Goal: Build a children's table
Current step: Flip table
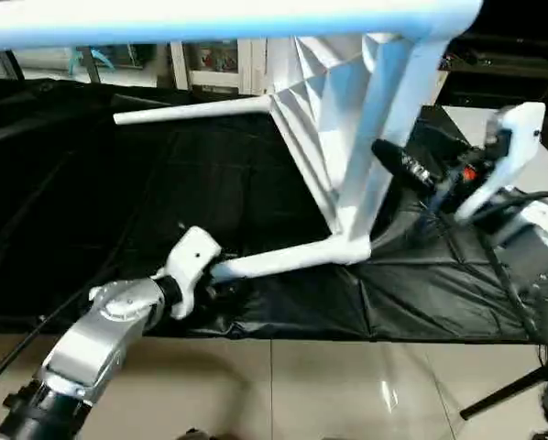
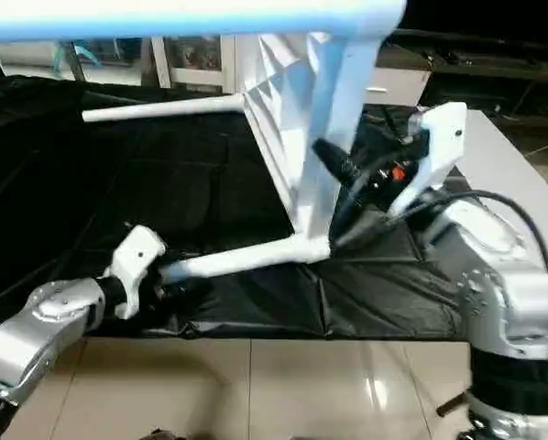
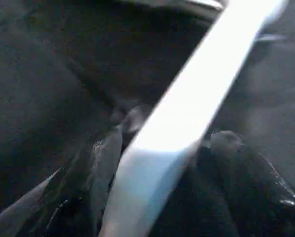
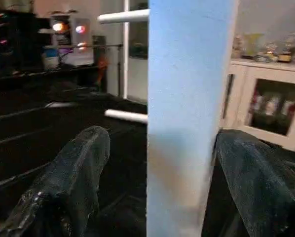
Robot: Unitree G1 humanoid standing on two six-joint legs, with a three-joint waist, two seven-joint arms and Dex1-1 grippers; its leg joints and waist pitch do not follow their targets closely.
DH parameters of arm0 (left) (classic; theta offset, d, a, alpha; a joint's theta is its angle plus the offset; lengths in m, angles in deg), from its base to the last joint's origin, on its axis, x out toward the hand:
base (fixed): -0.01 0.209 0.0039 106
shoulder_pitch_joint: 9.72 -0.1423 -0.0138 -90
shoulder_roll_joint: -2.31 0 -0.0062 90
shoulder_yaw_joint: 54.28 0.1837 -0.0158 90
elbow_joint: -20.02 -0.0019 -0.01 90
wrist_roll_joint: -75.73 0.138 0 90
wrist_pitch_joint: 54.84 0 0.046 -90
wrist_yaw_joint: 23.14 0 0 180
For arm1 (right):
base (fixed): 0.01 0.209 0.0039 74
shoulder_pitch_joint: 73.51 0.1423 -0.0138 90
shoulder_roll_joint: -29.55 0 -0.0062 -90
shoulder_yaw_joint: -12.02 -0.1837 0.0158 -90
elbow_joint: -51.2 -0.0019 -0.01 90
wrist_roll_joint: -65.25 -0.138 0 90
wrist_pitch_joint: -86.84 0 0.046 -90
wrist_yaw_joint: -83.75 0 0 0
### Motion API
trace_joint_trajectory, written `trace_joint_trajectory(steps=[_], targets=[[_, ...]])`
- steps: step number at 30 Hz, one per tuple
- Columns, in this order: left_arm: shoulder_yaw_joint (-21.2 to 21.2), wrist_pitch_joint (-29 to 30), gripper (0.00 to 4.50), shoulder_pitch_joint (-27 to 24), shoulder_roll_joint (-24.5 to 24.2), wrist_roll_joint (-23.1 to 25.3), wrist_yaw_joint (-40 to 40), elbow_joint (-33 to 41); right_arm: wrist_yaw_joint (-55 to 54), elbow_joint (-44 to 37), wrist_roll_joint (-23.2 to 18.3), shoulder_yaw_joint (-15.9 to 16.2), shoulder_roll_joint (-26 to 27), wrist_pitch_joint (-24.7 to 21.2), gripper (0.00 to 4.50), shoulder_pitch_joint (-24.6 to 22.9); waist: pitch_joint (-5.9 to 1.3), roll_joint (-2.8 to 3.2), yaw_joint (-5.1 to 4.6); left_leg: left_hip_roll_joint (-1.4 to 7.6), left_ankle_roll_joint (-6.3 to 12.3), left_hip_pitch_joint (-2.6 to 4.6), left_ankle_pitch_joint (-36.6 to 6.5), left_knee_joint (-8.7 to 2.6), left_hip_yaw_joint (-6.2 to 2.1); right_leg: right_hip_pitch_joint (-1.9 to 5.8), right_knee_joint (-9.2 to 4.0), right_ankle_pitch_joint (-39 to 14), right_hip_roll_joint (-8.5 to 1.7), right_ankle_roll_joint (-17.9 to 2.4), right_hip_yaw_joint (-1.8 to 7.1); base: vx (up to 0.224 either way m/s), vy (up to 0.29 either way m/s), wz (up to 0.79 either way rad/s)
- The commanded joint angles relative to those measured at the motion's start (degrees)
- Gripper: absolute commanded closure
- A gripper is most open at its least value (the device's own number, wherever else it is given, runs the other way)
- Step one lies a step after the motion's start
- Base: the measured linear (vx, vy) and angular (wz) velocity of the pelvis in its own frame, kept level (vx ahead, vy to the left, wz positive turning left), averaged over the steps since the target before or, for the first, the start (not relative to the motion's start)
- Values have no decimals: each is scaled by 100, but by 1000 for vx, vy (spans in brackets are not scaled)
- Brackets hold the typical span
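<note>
Head views: the children's table (image 1: 320,119) stood tipped on its side on the black-draped work table (image 1: 118,202), ribbed underside facing left. All four legs appeared seated in the corner sockets: one running across the top of frame (image 1: 210,18), one pointing away to the left (image 1: 191,110), one showing only in the right wrist view, one lying toward the left arm (image 1: 283,259). Judged near complete; what seemed left was setting it upright on its legs.

The left gripper (image 1: 221,275) sat at the flared end of the low leg. The right gripper (image 2: 334,197) flanked the tabletop's edge, cabling trailing over the cloth.

Left wrist view: fingers (image 3: 105,158) lay to either side of the low leg (image 3: 187,113); a firm pinch could not be confirmed.

Right wrist view: fingers (image 4: 78,163) spread, the tabletop's edge (image 4: 189,108) between them with gaps on both sides, not clamped. White cabinets (image 4: 266,103) stood behind. The wrinkled cloth could snag a leg on turning.
</note>
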Motion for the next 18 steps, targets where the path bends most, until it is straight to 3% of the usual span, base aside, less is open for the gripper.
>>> trace_joint_trajectory(steps=[1, 5, 12, 15, 18], targets=[[-111, 36, 119, -37, -117, 129, 49, -126, 380, -243, -214, -108, -199, -53, 80, -144, -363, 42, 42, 292, -148, 148, -1432, -468, -124, 166, -521, -1198, -403, -992, 269, 0, 0, 0], [-131, -163, 119, -115, -246, 346, 93, -307, 908, -409, -318, -78, -557, -82, 80, -539, -339, 20, 44, 294, -100, 134, -1549, -484, -136, 166, -547, -1455, -424, -992, 262, 0, 0, 0], [-238, -603, 119, -33, -215, 586, -153, -623, 1000, -431, -344, -211, -695, -44, 80, -747, -304, -23, 22, 292, -151, 156, -1915, -482, -168, 92, -649, -2456, -463, -768, 250, 0, 0, 0], [-381, -876, 119, -35, -189, 694, -303, -791, 1067, -648, -592, -282, -704, -92, 80, -886, -303, -44, 19, 291, -133, 144, -1921, -488, -176, 87, -656, -2514, -461, -697, 245, 0, 0, 0], [-638, -1150, 119, -105, -203, 741, -434, -790, 946, -944, -771, -158, -508, -188, 80, -1013, -305, -34, 31, 298, -99, 140, -1902, -493, -186, 77, -661, -2485, -464, -653, 245, 0, 0, 0]])
